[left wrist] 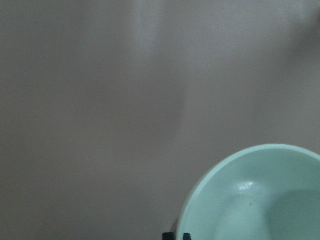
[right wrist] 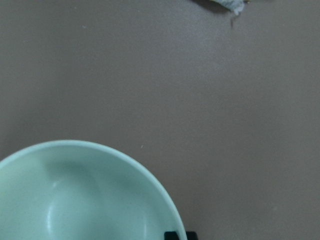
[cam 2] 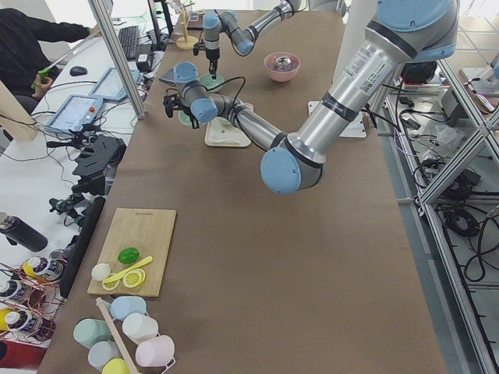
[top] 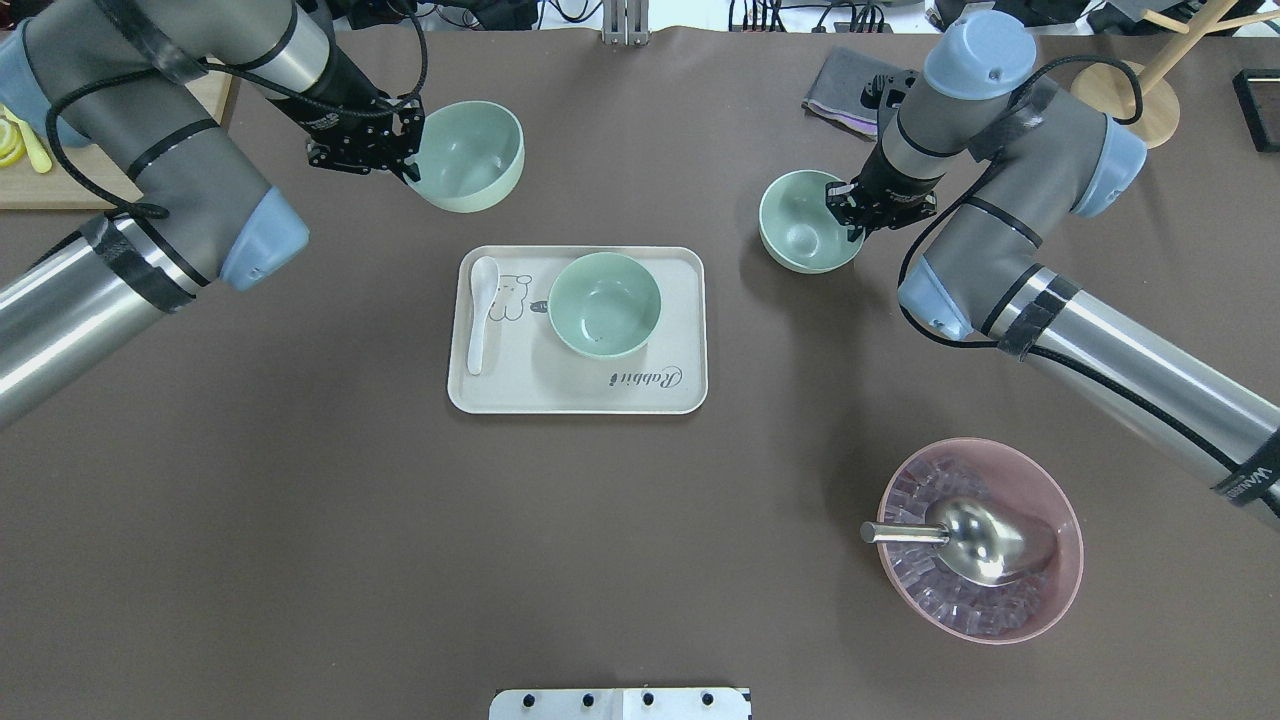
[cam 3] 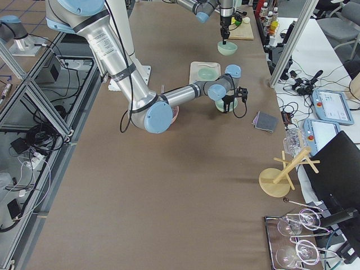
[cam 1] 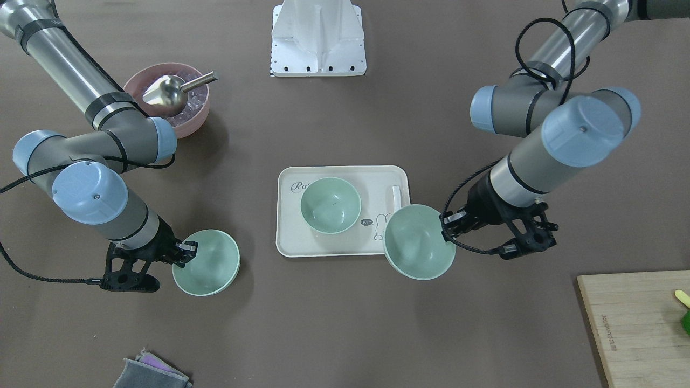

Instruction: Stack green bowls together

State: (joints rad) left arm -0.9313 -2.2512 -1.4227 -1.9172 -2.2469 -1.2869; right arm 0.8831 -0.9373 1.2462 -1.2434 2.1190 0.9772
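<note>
Three pale green bowls show. One green bowl (top: 604,303) (cam 1: 330,205) stands upright in the cream tray (top: 580,385). My left gripper (top: 405,140) (cam 1: 447,226) is shut on the rim of a second green bowl (top: 468,155) (cam 1: 419,241) (left wrist: 260,195) and holds it tilted, raised above the table by the tray's corner. My right gripper (top: 850,205) (cam 1: 183,252) is closing on the rim of the third green bowl (top: 805,222) (cam 1: 206,262) (right wrist: 85,195), low over or on the table to the tray's right; which, I cannot tell.
A white spoon (top: 480,310) lies in the tray. A pink bowl (top: 980,540) with a metal scoop and ice stands at the near right. A wooden cutting board (cam 1: 636,323), a grey cloth (top: 840,90) and a wooden rack (top: 1130,100) sit at the far edge.
</note>
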